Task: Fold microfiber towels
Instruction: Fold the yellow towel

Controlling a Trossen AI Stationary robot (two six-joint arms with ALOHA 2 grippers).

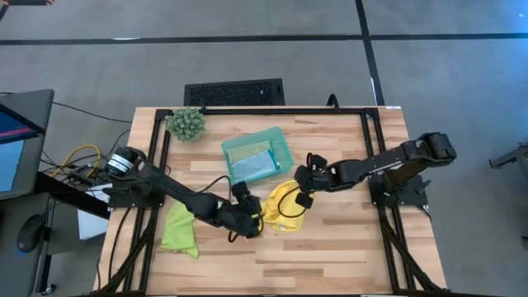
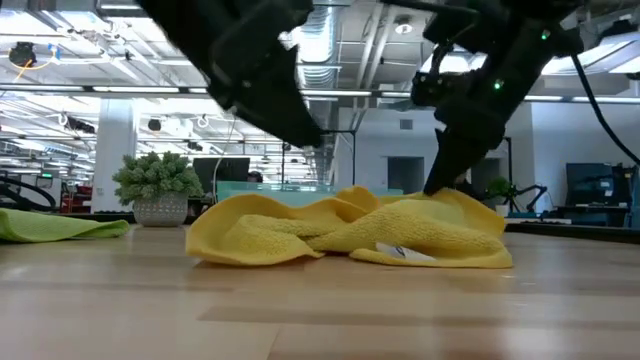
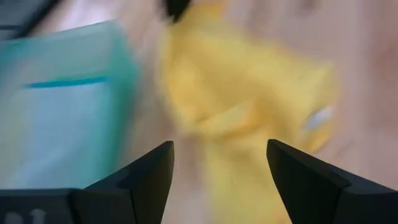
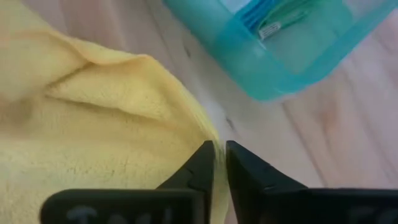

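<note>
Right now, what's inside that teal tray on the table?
The teal tray holds a pale sage green towel and a light blue towel, both folded. Anything beneath them is covered.

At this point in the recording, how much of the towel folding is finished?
Done: a sage green towel and a light blue towel lie in the teal tray. In hand: the yellow towel lies crumpled mid-table; the left tool stands open beside it, and the right tool is nearly closed at its edge, grip unclear. Left: the lime green towel lies rumpled near the table's left side.
</note>
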